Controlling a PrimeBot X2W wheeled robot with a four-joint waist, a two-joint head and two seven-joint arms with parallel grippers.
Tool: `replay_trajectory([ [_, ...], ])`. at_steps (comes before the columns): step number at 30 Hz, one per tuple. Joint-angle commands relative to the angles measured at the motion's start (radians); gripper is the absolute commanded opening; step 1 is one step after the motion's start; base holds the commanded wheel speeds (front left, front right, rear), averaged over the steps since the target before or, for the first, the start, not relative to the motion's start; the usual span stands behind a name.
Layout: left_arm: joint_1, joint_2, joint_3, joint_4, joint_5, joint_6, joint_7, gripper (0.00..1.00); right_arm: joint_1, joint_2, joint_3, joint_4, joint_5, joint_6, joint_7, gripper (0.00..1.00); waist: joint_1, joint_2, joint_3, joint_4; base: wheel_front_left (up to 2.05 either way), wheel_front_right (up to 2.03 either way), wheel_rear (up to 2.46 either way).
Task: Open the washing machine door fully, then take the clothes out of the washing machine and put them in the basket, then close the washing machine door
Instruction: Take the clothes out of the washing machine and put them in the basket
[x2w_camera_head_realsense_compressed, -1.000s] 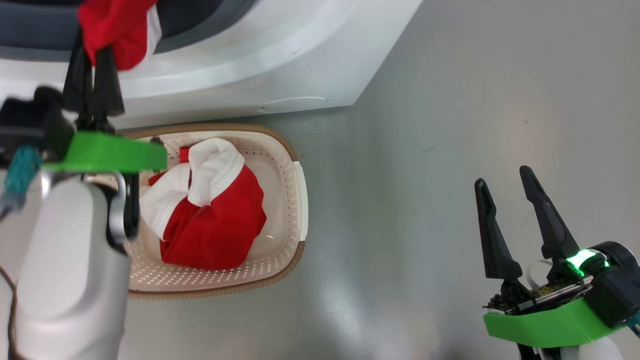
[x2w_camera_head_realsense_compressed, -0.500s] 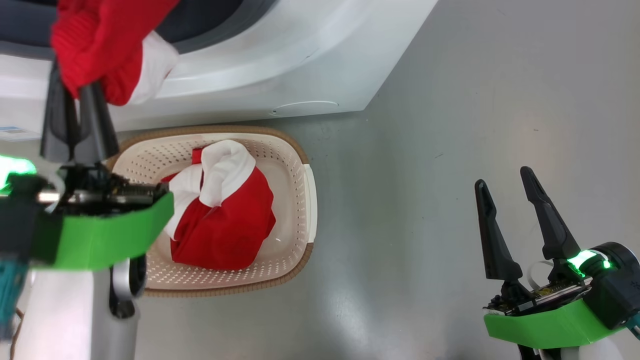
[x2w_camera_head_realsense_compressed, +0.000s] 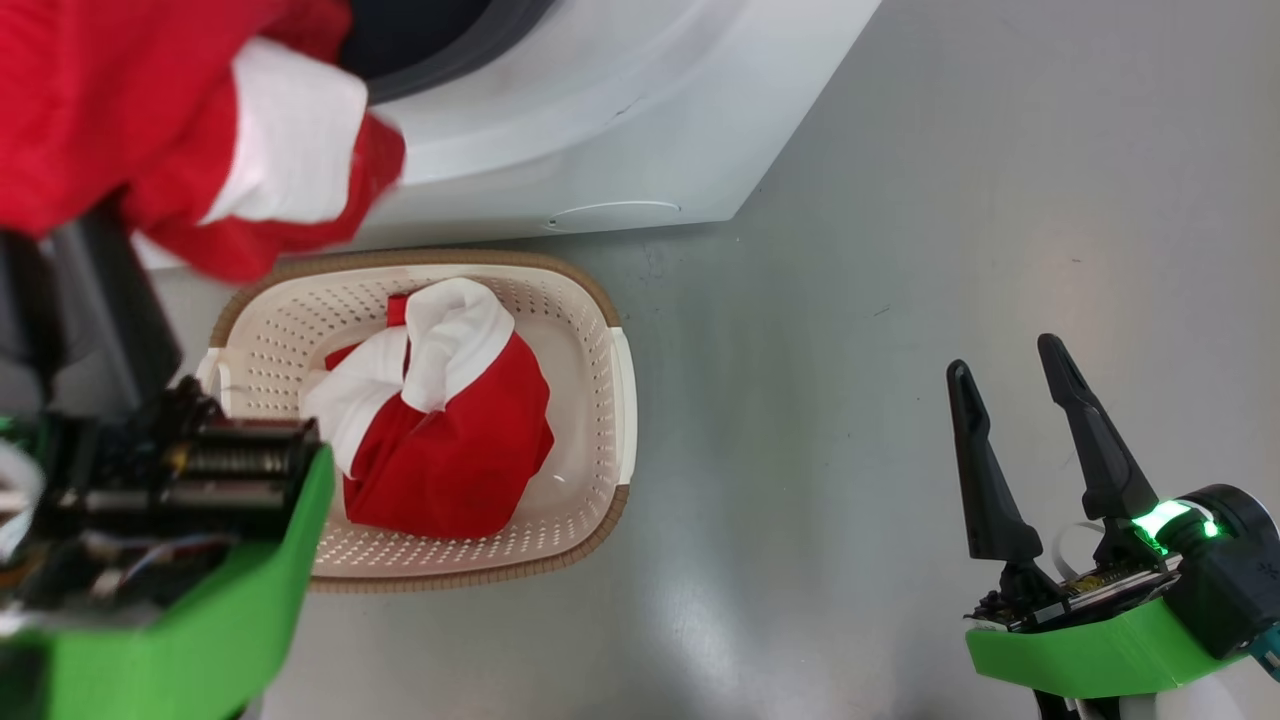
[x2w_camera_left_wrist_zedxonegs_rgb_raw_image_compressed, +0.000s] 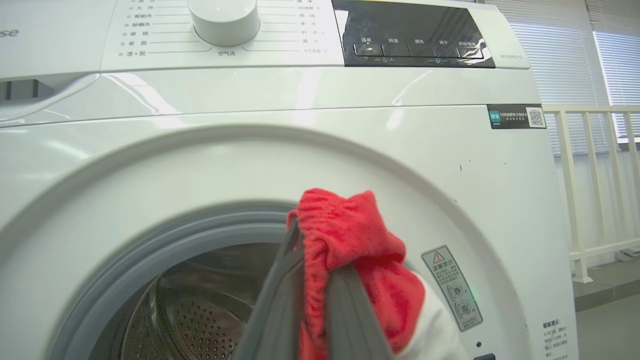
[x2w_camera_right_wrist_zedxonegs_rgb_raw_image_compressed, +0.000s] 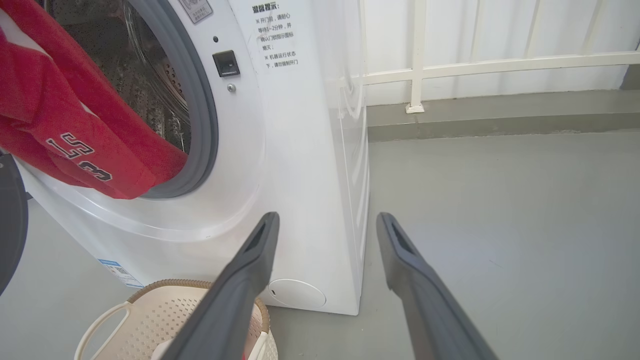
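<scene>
Pinching hand: the left hand is seen pressed together on a red garment, a fold of which is bunched up over the fingertips.
Held garment: red cloth with a white part is lifted in front of the round opening of the washing machine. In the right wrist view it is draped down across the opening as far as the grey rubber ring, and printed characters are shown on it. Whether the ring is touched cannot be told.
Other hand: the right hand is held spread and empty, high over the grey floor, well apart from the basket and off the machine's right corner.
Basket: the basket is set on the floor just in front of the machine, below the lifted garment. A red and white bundle of clothes is piled in its middle.
Drum: the perforated steel drum is left exposed behind the ring.
Machine top: a round white dial and a dark button panel are seen above the opening.
Background: a white railing is seen beyond the machine's right side.
</scene>
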Motion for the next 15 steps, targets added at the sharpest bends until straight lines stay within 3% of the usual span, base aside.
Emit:
replay_trajectory([
  [1, 0.020, 0.022, 0.026, -0.056, 0.013, 0.011, 0.006, 0.00, 0.019, -0.005, 0.026, -0.023, -0.005, 0.002, -0.005, 1.00, 0.0000, 0.0000, 0.000, 0.000, 0.00, 0.00, 0.00],
  [6, 0.050, 0.015, 0.029, -0.061, -0.003, 0.021, 0.034, 0.00, 0.014, -0.005, 0.029, -0.025, -0.006, 0.002, -0.005, 1.00, 0.0000, 0.0000, 0.006, 0.003, 0.00, 0.00, 0.00],
  [15, 0.155, -0.021, 0.044, 0.200, -0.124, 0.022, 0.012, 0.00, 0.003, -0.005, 0.030, -0.024, -0.007, 0.002, -0.005, 1.00, 0.0000, 0.0000, 0.019, -0.003, 0.00, 0.00, 0.00],
])
